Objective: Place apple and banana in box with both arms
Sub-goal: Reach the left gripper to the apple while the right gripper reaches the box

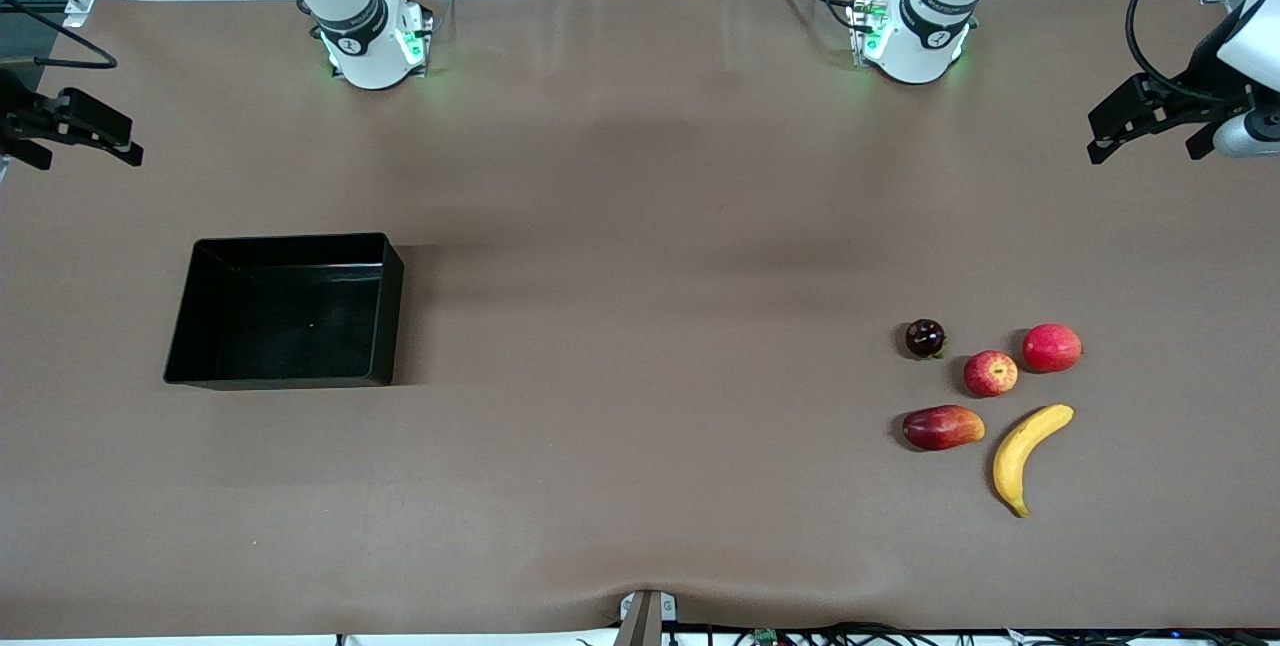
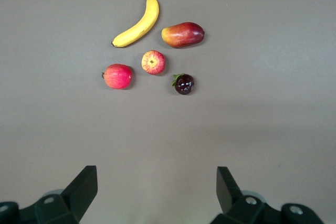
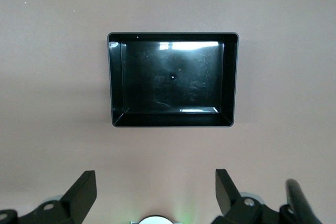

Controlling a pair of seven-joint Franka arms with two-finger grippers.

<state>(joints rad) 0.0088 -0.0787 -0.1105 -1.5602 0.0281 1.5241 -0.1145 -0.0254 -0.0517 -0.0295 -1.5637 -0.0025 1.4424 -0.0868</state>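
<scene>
The apple [image 1: 990, 373] [image 2: 153, 62], red with yellow streaks, lies among a cluster of fruit toward the left arm's end of the table. The long yellow banana [image 1: 1025, 453] [image 2: 137, 23] lies nearer the front camera than the apple. The black box [image 1: 391, 311] [image 3: 173, 121] stands with nothing in it toward the right arm's end. My left gripper [image 1: 1145, 148] [image 2: 156, 182] hangs open, holding nothing, high over its end of the table. My right gripper [image 1: 85, 154] [image 3: 156, 184] also hangs open, holding nothing, over its own end, apart from the box.
Beside the apple lie a smooth pinkish-red round fruit [image 1: 1051, 347] [image 2: 118, 76], a dark purple fruit [image 1: 925, 337] [image 2: 184, 84] and an elongated red-orange mango-like fruit [image 1: 942, 427] [image 2: 182, 34]. Brown table surface [image 1: 640, 326] stretches between box and fruit.
</scene>
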